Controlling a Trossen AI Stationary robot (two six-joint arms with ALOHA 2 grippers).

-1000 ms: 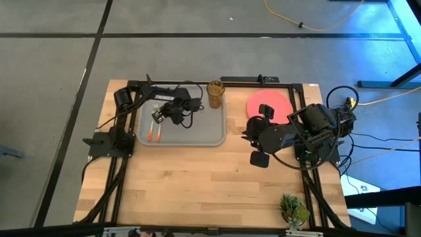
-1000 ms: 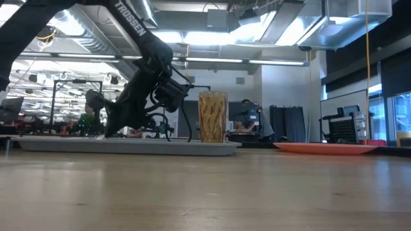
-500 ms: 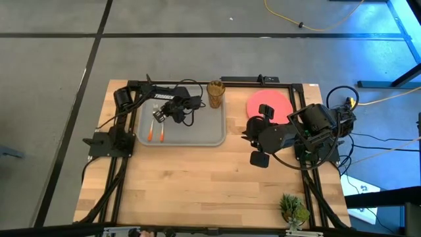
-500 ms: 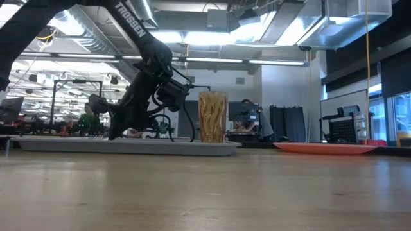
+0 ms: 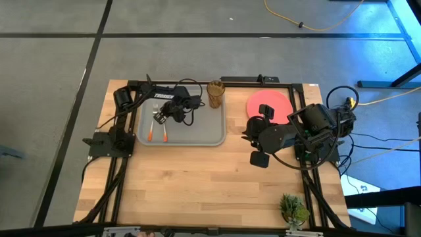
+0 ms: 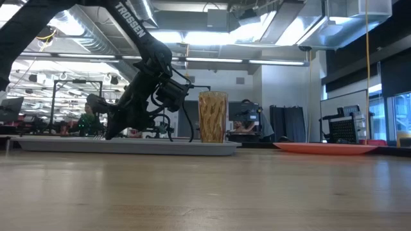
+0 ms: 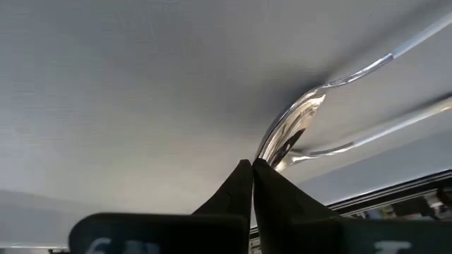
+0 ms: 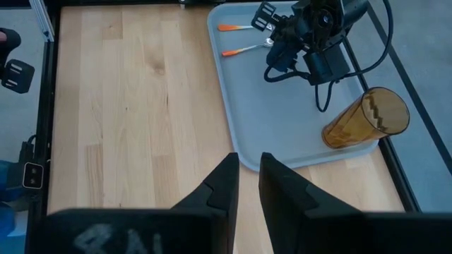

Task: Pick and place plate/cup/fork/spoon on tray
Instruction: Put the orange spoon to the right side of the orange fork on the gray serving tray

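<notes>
Left hand (image 5: 158, 117) is lowered over the tray's (image 5: 204, 135) left part, fingers closed together at the spoon (image 7: 296, 123) bowl; whether the spoon is gripped cannot be told. Fork (image 5: 150, 131) and spoon (image 5: 162, 130) are laid side by side on the tray near its left rim. Cup (image 5: 215, 93) is stood upright at the tray's far right corner. Plate (image 5: 270, 104) is left on the tabletop (image 5: 197, 191) right of the tray. Right hand (image 5: 262, 135) is held near the plate, fingers almost closed, empty.
</notes>
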